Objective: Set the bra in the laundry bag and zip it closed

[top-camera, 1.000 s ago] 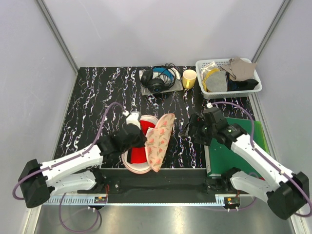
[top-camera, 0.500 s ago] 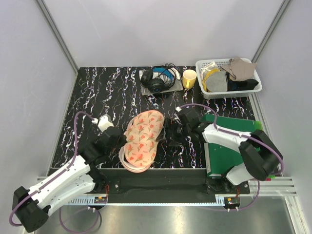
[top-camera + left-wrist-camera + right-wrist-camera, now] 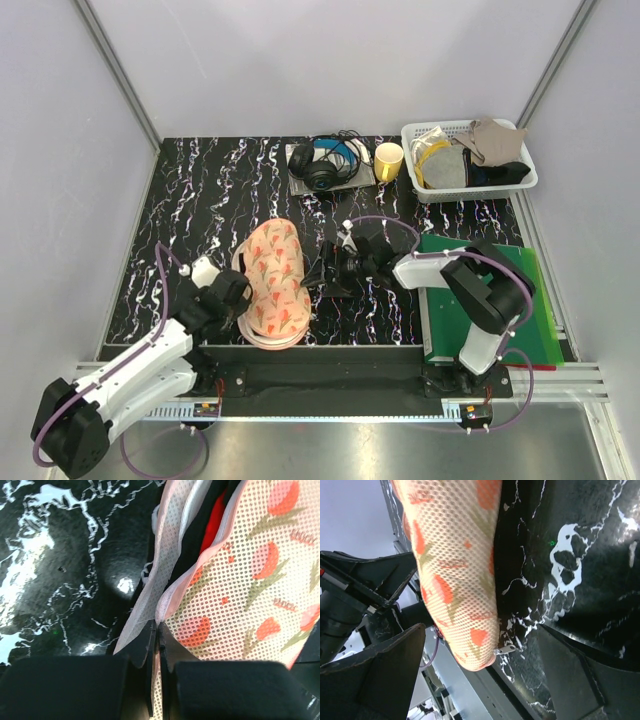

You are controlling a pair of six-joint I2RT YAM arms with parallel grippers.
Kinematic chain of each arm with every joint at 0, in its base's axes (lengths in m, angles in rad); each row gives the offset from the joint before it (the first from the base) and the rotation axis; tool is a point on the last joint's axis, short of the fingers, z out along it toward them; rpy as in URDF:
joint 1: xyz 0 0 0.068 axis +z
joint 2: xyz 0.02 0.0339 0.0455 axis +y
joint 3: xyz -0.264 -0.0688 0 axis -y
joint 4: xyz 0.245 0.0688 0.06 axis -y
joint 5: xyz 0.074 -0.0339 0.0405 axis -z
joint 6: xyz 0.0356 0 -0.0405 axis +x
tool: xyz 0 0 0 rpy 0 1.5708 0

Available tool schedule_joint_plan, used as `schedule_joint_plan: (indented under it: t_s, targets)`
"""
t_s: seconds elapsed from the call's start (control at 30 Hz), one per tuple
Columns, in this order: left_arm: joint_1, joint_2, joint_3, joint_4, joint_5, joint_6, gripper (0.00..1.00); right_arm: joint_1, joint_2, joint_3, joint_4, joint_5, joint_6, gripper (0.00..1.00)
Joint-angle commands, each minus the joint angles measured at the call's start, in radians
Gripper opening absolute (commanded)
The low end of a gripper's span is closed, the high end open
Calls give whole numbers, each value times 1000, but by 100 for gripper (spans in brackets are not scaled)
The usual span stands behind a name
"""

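Observation:
The peach-pink printed laundry bag (image 3: 272, 280) lies flat near the table's front edge, its upper flap folded down over the lower one. In the left wrist view the red bra (image 3: 215, 517) shows through the gap between the bag's (image 3: 250, 580) two layers. My left gripper (image 3: 238, 300) (image 3: 157, 632) is shut on the bag's pink left edge. My right gripper (image 3: 320, 273) (image 3: 485, 665) stands wide open just right of the bag (image 3: 460, 570), low over the table. A small metal zipper pull (image 3: 506, 650) sticks out at the bag's tip between the open fingers, untouched.
Headphones (image 3: 322, 165) on a flat pad, a yellow cup (image 3: 388, 160) and a white basket (image 3: 415, 135) of cloths stand along the back. A green mat (image 3: 535, 290) lies at the right under my right arm. The table's front rail runs just below the bag.
The bag's raised flap has come down over the red bra and the bag has shifted left. My left arm drew back toward the near left; my right arm reached left to the bag.

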Motion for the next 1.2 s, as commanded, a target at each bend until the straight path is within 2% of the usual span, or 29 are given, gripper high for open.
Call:
schedule_joint_plan:
  t_s: [0.0, 0.23, 0.43, 0.53, 0.67, 0.77, 0.8, 0.9, 0.93, 1.07, 1.17]
  targets:
    - [14, -25, -25, 9, -18, -30, 3, 12, 69, 21, 176, -76, 17, 100]
    - [15, -50, -46, 20, 1, -14, 1, 40, 219, 131, 230, -182, -6, 100]
    - [15, -71, -75, 46, 48, 6, 2, 67, 299, 185, 241, -203, -47, 100]
    - [15, -110, -100, 73, 64, 42, 3, 69, 328, 168, 345, -217, -32, 99]
    - [14, -177, -111, 75, 64, 66, 6, 70, 378, 151, 538, -242, 29, 91]
    - [15, -208, -106, 57, 65, 72, 12, 70, 405, 151, 575, -239, 46, 83]
    - [15, -217, -106, 54, 67, 74, 14, 72, 411, 153, 589, -242, 60, 74]
    - [14, -226, -101, 38, 76, 78, 32, 72, 413, 127, 649, -222, 81, 64]
    - [15, -229, -100, 35, 82, 83, 39, 72, 410, 121, 658, -219, 88, 55]
    - [15, -257, -86, 37, 101, 141, 48, 72, 391, 85, 699, -194, 106, 40]
    - [15, -278, -71, 70, 124, 227, 53, 70, 350, 26, 698, -119, 106, 27]
